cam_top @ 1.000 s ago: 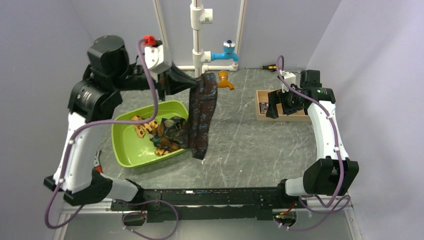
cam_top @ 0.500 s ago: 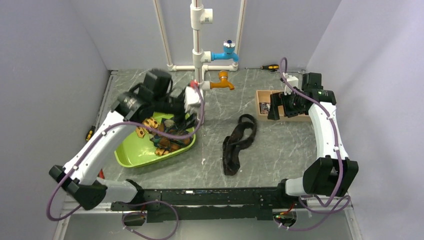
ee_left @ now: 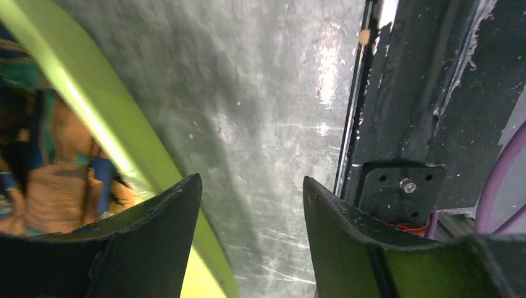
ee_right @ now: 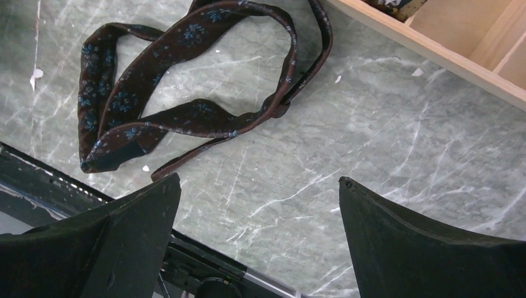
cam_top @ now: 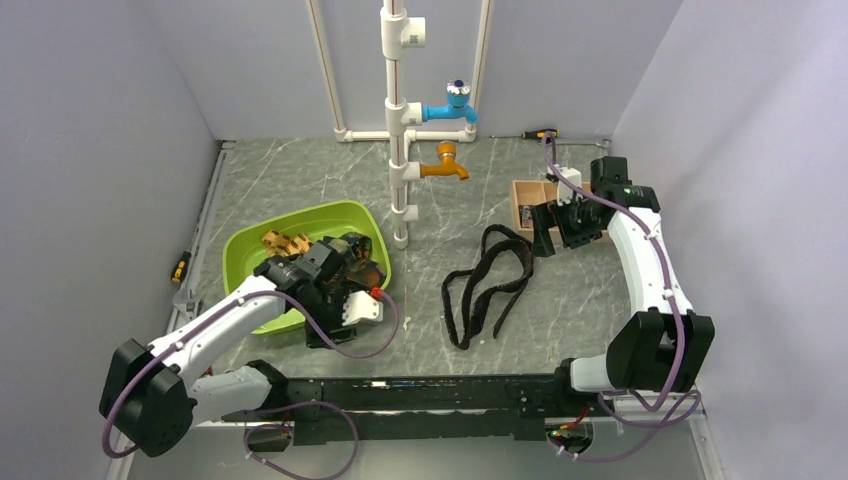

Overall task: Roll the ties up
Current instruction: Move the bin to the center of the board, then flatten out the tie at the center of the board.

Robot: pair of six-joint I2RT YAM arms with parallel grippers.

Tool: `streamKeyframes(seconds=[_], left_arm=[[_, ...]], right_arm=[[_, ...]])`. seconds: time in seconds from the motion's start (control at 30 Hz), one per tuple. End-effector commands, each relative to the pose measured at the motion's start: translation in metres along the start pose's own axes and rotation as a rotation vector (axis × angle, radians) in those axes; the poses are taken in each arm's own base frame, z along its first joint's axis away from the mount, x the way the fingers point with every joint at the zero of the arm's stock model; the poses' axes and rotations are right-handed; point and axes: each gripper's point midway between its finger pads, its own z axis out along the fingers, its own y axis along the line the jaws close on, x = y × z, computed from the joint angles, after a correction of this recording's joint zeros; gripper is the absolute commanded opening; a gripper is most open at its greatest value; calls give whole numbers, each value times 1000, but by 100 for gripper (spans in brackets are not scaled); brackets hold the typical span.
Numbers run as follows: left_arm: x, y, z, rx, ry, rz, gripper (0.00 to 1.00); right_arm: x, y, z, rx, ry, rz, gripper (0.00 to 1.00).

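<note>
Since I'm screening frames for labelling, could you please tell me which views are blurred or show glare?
Left wrist: the ties in the green tub are smeared, and glare streaks the table. Right wrist: the brown tie is crisp. Top: evenly lit, sharp.

Grey marbled table (cam_top: 300, 170) is carrying a lime-green basin (cam_top: 245, 262) on its left and an open wooden box (cam_top: 524, 200) at far right. A white upright pipe (cam_top: 397, 100) is standing mid-table toward the rear, bearing a blue tap (cam_top: 452, 103) above an orange tap (cam_top: 445, 168). One screwdriver (cam_top: 538, 133) is lying by the back wall, and a second screwdriver (cam_top: 179, 268) is lying along the left edge.
</note>
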Motion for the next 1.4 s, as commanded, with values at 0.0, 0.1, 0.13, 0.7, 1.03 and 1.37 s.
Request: streamKeyframes(seconds=[0.0,0.1,0.13,0.7,1.03,1.37], left_arm=[[22,31,9,-89,55,1,66],[49,62,7,-139,110,-75,64],[57,75,4,-163,121,-100,64],[-32,153,-59,-313,-317,-35,74],[-170,49,40,-28,-370,269,73],[-214,-8,124,163,-313,394,81]], right_arm=[[11,2,3,13,54,-39,100],[18,2,4,18,77,-42,100],[19,2,4,18,82,-41,100],[50,-9,31,76,177,68,96],[37,-2,62,-10,179,200,92],[45,2,91,-77,217,271,87]])
